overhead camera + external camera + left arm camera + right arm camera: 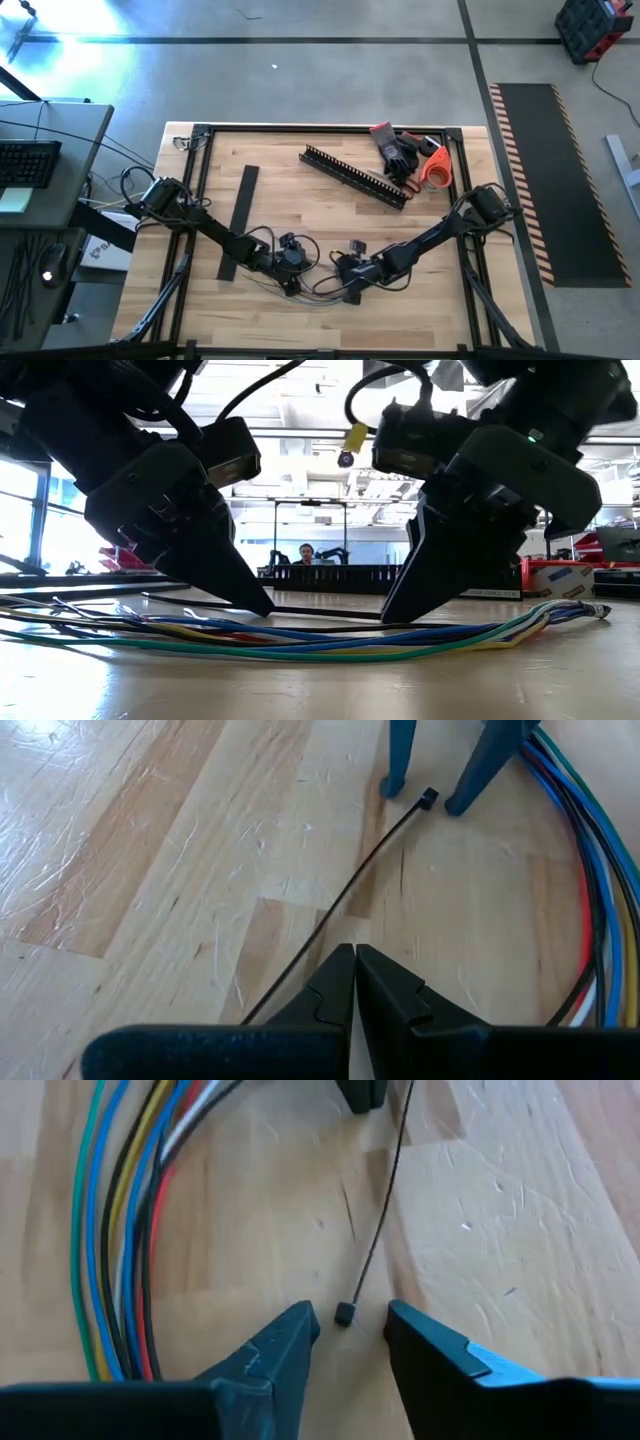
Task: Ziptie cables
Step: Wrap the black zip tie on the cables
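Observation:
The cables (pixel 330 645) are a bundle of thin green, blue, yellow, red, white and dark wires. They lie flat on the wooden table near its near edge and also show as cables (pixel 120 1230) and cables (pixel 600 920). A thin black zip tie (pixel 370 870) lies flat beside them, its small square head (pixel 345 1315) pointing at my right gripper. My right gripper (pixel 350 1325) is open and points down, one finger on either side of the head. My left gripper (pixel 355 952) is shut, its tips down at the table by the tie's strap. My left gripper comes slanting down from the table's left, and its shut tips (pixel 268 608) stand on the table right beside the zip tie's strap (pixel 325 930). I cannot tell whether they touch the strap.
Toward the far edge lie a black comb-toothed channel (pixel 355 177), dark gloves (pixel 395 150) and an orange-and-black tool (pixel 433 165). A flat black strip (pixel 238 220) lies on the left half. A black frame (pixel 200 132) borders the table. A person (pixel 305 552) shows far off in the room.

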Robot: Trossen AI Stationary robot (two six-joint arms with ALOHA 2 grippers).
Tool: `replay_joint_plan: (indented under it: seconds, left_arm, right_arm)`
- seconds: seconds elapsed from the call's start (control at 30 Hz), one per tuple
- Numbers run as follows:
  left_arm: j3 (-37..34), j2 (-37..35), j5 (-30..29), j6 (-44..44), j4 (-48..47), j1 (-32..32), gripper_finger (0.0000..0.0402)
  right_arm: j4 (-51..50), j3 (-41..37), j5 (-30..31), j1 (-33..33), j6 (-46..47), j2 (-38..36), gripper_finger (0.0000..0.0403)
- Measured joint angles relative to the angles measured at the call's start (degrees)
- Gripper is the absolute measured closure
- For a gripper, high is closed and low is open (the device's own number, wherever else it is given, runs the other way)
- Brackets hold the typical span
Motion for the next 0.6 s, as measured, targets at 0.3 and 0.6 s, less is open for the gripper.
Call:
replay_joint_plan:
  seconds: [0.3,0.6]
  left_arm:
    - [0.87,-0.46,-6.63,4.45,1.42,-1.75,0.0402]
    - [4.94,-7.83,-14.19,14.44,0.76,-6.04,0.0402]
  right_arm:
    - [8.91,-5.15,4.76,0.95,1.49,0.08,0.0391]
    - [-6.70,-0.50,19.85,5.11,2.29,-3.80,0.0401]
